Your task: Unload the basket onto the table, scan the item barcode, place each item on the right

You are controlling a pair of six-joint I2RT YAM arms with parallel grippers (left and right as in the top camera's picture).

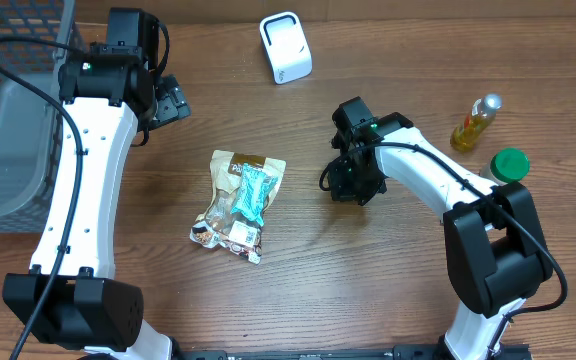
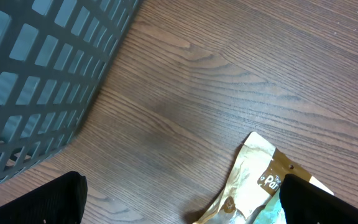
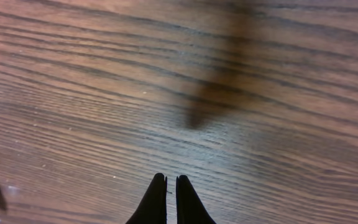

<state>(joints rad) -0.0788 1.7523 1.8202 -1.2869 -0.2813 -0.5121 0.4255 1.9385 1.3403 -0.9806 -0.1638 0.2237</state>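
Snack pouch (image 1: 238,205) lies flat near mid-worktop, slightly left of centre. We judge it light, soft, crinkly and slick, so we'd pinch a flat sealed edge or corner, not the puffy middle. White scanner (image 1: 285,47) stands well apart by the far edge; left gripper (image 1: 171,100) hangs spread wide and empty near the basket (image 1: 8,110), right gripper (image 3: 171,198) is closed on nothing, near the pouch's right side.

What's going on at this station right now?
Nothing is held yet. The snack pouch lies flat mid-table. The left end effector hovers open near the basket. The right end effector is shut and empty, beside the pouch but apart from it. The white scanner stands untouched at the far edge.
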